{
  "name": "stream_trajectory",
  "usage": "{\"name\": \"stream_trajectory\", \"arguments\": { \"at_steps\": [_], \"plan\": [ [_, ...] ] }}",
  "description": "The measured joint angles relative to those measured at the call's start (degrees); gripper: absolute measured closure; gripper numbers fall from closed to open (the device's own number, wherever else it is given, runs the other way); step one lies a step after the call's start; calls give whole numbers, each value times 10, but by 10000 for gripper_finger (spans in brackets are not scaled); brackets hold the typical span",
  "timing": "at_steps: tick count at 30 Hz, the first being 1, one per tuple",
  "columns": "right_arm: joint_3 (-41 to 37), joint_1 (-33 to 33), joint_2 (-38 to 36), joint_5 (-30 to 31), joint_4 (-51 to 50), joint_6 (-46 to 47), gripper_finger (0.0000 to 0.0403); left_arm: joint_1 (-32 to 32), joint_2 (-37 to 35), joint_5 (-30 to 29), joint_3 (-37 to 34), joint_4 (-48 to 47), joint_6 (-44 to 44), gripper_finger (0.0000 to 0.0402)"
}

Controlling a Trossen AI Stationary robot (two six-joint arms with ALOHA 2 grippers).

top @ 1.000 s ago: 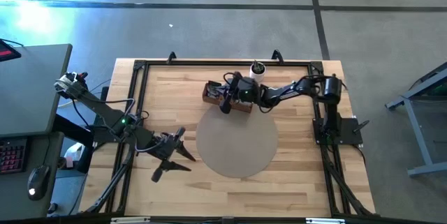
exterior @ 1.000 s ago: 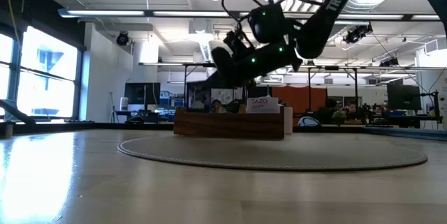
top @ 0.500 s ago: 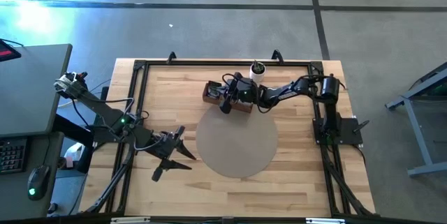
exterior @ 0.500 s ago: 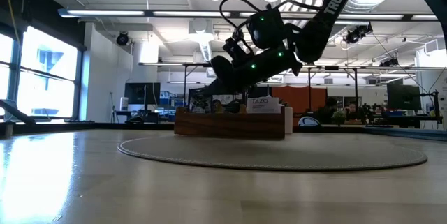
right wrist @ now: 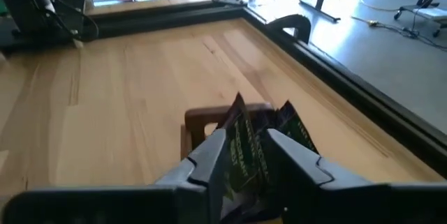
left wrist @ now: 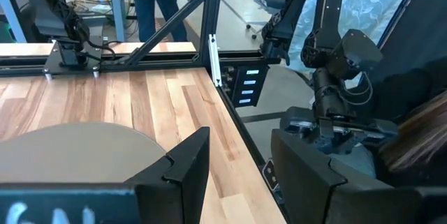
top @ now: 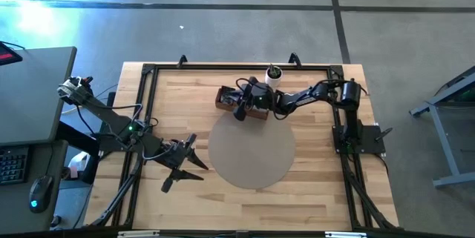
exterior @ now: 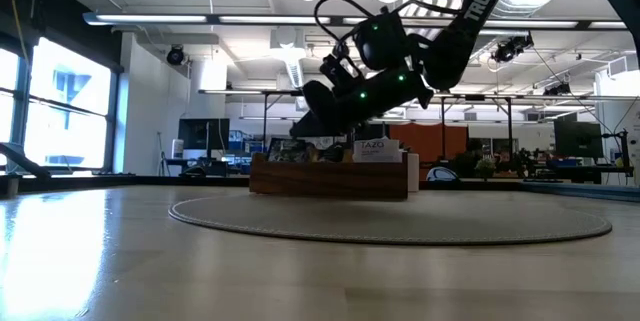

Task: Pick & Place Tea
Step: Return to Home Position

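A wooden box [top: 241,103] at the table's far side holds upright tea sachets. In the right wrist view I make out dark ones with green print [right wrist: 244,155] and a second one beside them [right wrist: 295,132]. My right gripper [top: 237,110] reaches in from the table's right and slants down over the box [exterior: 328,176]. Its fingers [right wrist: 209,155] stand partly open on either side of a dark sachet. My left gripper [top: 194,156] waits open near the table's left front, away from the box. My right gripper [right wrist: 246,144] comes at the box slanting down from the table's right, one finger on each side of the dark green-print sachet's upper part [right wrist: 237,123]. The sachet stands in the box. I cannot tell whether the fingers touch it.
A round grey mat [top: 251,149] lies in front of the box. A small white cup with a plant [top: 273,73] stands just behind the box. A black frame [top: 148,75] runs along the table's edges. Bare wood shows to the left of the box [right wrist: 119,91].
My right gripper tipped nose-down toward the wooden box and came lower over it during the first half second; since then it has stayed almost still. The left arm has not moved.
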Motion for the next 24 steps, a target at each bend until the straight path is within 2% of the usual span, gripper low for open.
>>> {"name": "stream_trajectory", "arguments": {
  "at_steps": [6,11,18,24],
  "plan": [
    [0,6,-8,2,17,2,283,0,0,-2,0,0,0,250],
    [0,22,-53,-1,3,4,279,0,0,-55,0,-10,0,250],
    [0,63,-184,-2,-112,-14,279,0,0,-130,0,-43,0,250],
    [0,106,-305,-2,-244,-11,279,0,1,-134,0,-48,0,250]
  ]
}}
